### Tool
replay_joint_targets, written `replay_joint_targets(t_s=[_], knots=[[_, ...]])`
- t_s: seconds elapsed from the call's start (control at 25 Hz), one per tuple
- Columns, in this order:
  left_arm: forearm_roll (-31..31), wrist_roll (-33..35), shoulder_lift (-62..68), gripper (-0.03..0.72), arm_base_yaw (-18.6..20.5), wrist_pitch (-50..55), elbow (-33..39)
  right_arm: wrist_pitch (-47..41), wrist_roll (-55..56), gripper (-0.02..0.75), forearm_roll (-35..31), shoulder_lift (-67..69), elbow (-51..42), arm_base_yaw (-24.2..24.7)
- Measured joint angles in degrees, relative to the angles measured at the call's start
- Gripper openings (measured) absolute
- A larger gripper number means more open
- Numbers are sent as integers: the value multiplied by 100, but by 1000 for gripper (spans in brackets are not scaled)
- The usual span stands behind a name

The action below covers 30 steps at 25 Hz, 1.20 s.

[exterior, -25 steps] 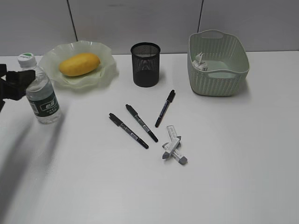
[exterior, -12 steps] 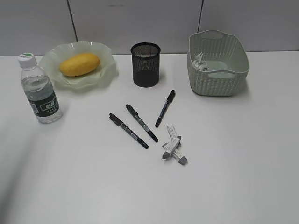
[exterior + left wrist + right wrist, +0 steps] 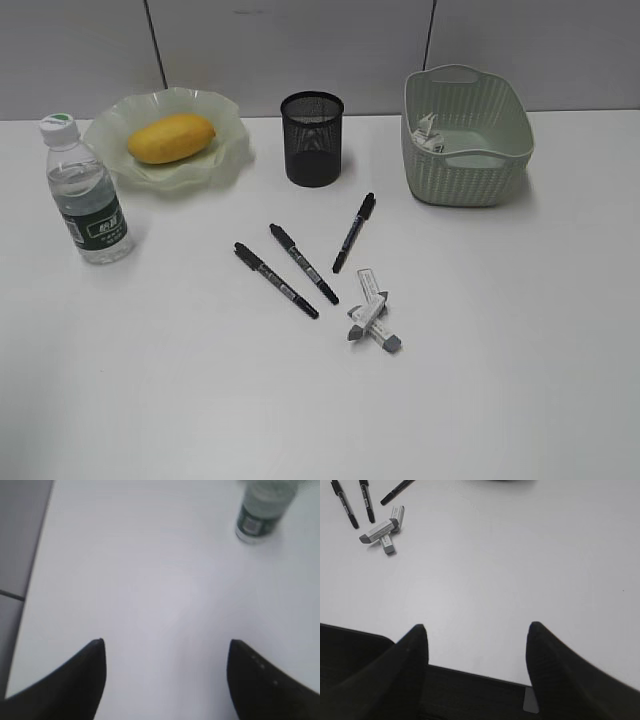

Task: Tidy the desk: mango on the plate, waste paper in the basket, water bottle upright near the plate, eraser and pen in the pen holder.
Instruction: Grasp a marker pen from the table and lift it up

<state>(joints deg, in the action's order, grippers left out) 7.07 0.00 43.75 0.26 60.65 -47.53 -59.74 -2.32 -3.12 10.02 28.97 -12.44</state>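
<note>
Pens and erasers are what's left, I'd say: three pens, three crossed erasers, all loose on the desk. Mango, paper and water bottle look sorted. From the right gripper they lie ahead and to its left, well apart, so next is a reach and a narrow pinch. Its jaws are spread and empty. Left gripper is spread too, bottle far ahead.

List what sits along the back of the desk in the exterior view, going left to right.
water bottle → plate holding the mango → pen holder → basket with the waste paper inside.
</note>
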Motion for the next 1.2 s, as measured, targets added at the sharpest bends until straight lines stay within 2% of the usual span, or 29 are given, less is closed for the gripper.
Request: replay_joint_targets(t_s=[0.16, 0.36, 0.56, 0.88, 1.2], knots=[[-707, 337, -689, 571, 0, 561, 114, 0, 0, 489, 0, 0, 0, 0], [-1071, 366, -2107, 564, 0, 510, 525, 0, 0, 489, 0, 0, 0, 0], [-1117, 371, -3147, 560, 0, 483, 704, 0, 0, 489, 0, 0, 0, 0], [-1241, 371, -4296, 506, 0, 545, 1042, 0, 0, 489, 0, 0, 0, 0], [-1498, 371, -4415, 501, 0, 581, 1511, 7, 0, 489, -5, 0, 0, 0]])
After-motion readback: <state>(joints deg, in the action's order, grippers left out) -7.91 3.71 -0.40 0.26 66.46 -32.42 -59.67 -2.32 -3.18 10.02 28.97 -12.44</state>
